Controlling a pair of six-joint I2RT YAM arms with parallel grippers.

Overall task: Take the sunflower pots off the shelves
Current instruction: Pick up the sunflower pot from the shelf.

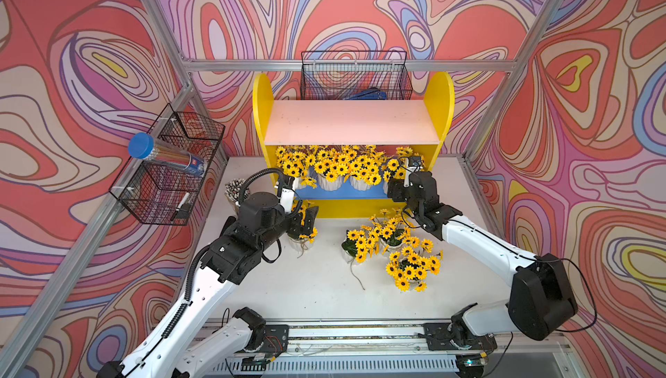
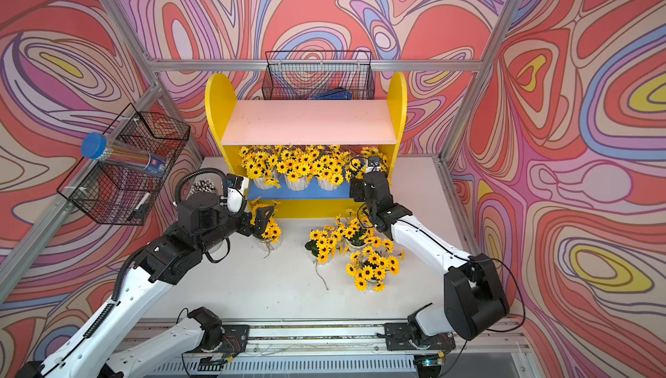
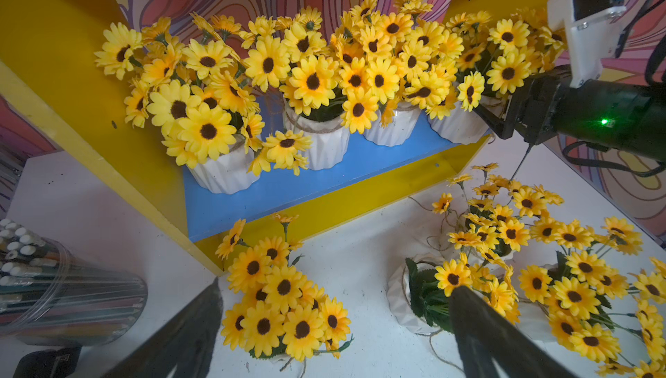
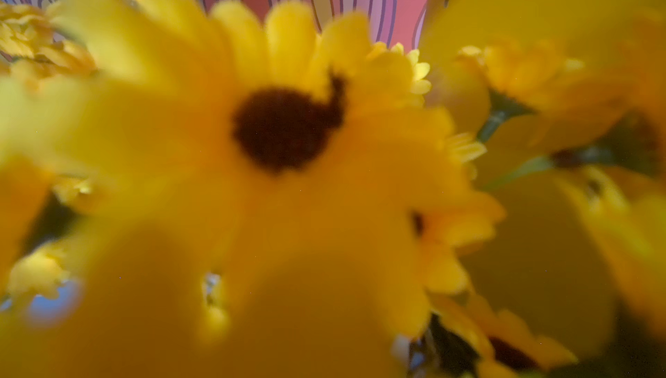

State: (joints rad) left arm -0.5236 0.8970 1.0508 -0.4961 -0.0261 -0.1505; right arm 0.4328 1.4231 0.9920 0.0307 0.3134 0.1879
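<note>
The shelves [image 1: 351, 122] stand at the back; the pink upper board is bare. Several sunflower pots [image 3: 324, 141] stand in a row on the blue lower board [image 3: 288, 192]. My right gripper [image 1: 394, 181] reaches in at the rightmost pot [image 3: 457, 127]. One finger [image 3: 490, 122] lies against that pot's side, and flowers fill the right wrist view. My left gripper [image 3: 333, 322] is open over a pot [image 1: 301, 239] on the table before the shelves' left end, its fingers clear of the flowers. Three more pots [image 1: 391, 239] stand on the table to the right.
A clear cup of pencils [image 1: 234, 188] stands by the shelves' left panel. A black wire basket [image 1: 169, 167] with a blue-capped tube [image 1: 162, 154] hangs on the left wall. Another wire basket [image 1: 355, 75] hangs behind the shelves. A loose twine strand [image 1: 356, 275] lies mid-table.
</note>
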